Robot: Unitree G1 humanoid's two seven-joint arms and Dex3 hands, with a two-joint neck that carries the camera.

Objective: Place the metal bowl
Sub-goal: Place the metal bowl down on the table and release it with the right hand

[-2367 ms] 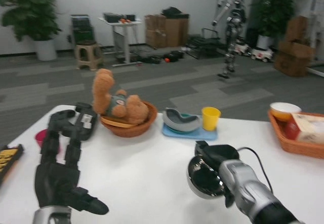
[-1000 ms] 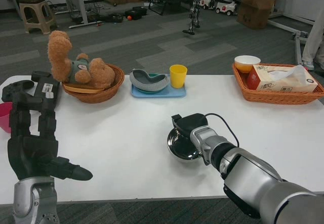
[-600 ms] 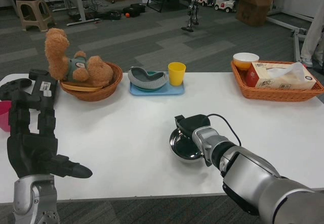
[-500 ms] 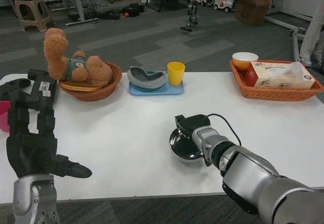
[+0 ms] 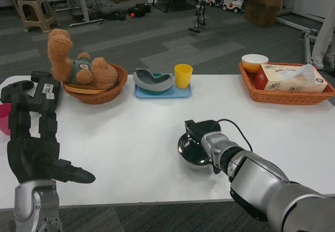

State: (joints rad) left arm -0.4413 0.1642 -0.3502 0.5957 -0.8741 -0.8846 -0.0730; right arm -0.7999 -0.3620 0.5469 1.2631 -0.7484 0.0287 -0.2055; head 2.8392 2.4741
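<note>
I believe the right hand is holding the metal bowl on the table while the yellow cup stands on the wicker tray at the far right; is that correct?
Not quite. The head view shows the yellow cup on the blue tray at the table's far middle, not the wicker tray. The right hand does hold the metal bowl on the table.

Shiny polished metal bowl (image 5: 191, 151); matt white table (image 5: 131, 132); woven wicker baskets (image 5: 97, 94); furry plush teddy bear (image 5: 78, 67); smooth yellow plastic cup (image 5: 183, 75); silver metallic forearm (image 5: 272, 190)
</note>
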